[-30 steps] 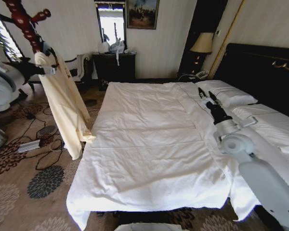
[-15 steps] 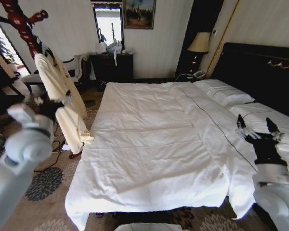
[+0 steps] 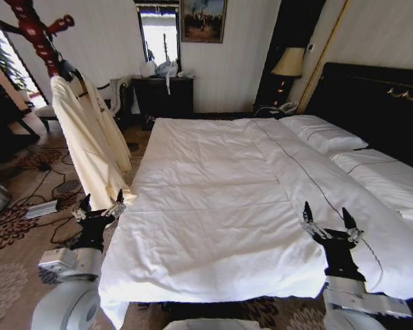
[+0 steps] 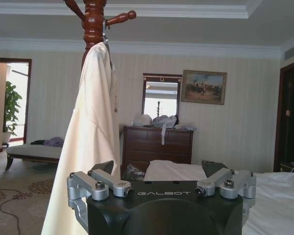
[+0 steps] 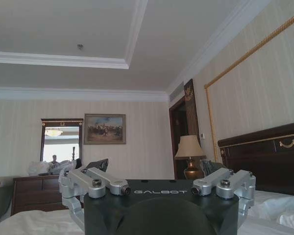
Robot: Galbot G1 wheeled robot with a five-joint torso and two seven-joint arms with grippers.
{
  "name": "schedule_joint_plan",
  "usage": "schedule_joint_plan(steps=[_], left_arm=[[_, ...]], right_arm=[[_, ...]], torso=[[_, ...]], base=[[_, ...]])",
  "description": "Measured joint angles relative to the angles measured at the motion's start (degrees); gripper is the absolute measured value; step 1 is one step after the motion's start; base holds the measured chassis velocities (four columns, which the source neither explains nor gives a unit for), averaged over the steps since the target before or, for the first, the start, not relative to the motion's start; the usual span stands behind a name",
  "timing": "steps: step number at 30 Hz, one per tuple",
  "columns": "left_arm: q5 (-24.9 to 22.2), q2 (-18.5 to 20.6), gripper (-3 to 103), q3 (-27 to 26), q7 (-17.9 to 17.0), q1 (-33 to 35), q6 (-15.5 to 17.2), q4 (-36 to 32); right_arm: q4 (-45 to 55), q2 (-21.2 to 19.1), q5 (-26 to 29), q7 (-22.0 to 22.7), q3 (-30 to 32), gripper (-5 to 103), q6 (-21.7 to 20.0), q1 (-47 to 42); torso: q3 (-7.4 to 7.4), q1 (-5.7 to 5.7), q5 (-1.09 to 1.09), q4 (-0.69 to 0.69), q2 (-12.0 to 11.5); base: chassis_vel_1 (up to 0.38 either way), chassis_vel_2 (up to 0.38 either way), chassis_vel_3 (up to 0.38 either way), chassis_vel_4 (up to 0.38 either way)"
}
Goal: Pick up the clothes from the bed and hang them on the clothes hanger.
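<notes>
The cream-yellow clothes (image 3: 89, 141) hang from the reddish wooden coat stand (image 3: 34, 34) left of the bed (image 3: 213, 206), sleeves drooping toward the carpet. In the left wrist view the clothes (image 4: 90, 147) hang from the stand's upper pegs, and a thin metal hook (image 4: 104, 34) of the clothes hanger shows at the collar; the rest is hidden under the cloth. My left gripper (image 3: 96, 205) stands open, low beside the bed's front left corner, its fingers close by the garment's hem. Over the bed's front right part my right gripper (image 3: 328, 218) is open and holds nothing.
A dark dresser (image 3: 164, 95) with a mirror stands at the far wall. A lamp (image 3: 288, 62) and dark headboard (image 3: 378, 103) are at the right, with pillows (image 3: 323, 134) below. Cables and a power strip (image 3: 41, 208) lie on the patterned carpet near the stand.
My left arm has come down low beside the bed. The right arm has sunk toward the bed's front. The garment stays hanging.
</notes>
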Motion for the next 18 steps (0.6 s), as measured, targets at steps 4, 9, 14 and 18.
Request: schedule_joint_plan(steps=[4, 9, 14, 18], left_arm=[[-0.24, 0.19, 100, 0.01, 0.00, 0.02, 0.00, 0.01], [-0.51, 0.42, 100, 0.07, -0.04, 0.02, 0.02, 0.15], [-0.68, 0.57, 100, 0.11, -0.08, 0.01, 0.11, 0.25], [-0.78, 0.65, 100, 0.14, -0.12, 0.00, 0.15, 0.30]], right_arm=[[0.00, -0.14, 0.10, -0.01, -0.01, 100, 0.00, 0.13], [-0.06, -0.30, 0.32, -0.01, -0.01, 100, 0.00, 0.27], [-0.14, -0.41, 0.46, -0.01, 0.00, 100, -0.01, 0.37], [-0.18, -0.46, 0.53, -0.02, 0.01, 100, -0.03, 0.41]], torso=[[0.01, 0.02, 0.00, 0.00, -0.01], [0.01, 0.01, 0.00, 0.01, 0.00], [0.01, 0.01, 0.00, 0.01, -0.01], [0.01, 0.01, 0.00, 0.01, -0.01]], base=[[0.000, 0.000, 0.000, 0.000], [0.000, 0.000, 0.000, 0.000], [0.000, 0.000, 0.000, 0.000], [0.000, 0.000, 0.000, 0.000]])
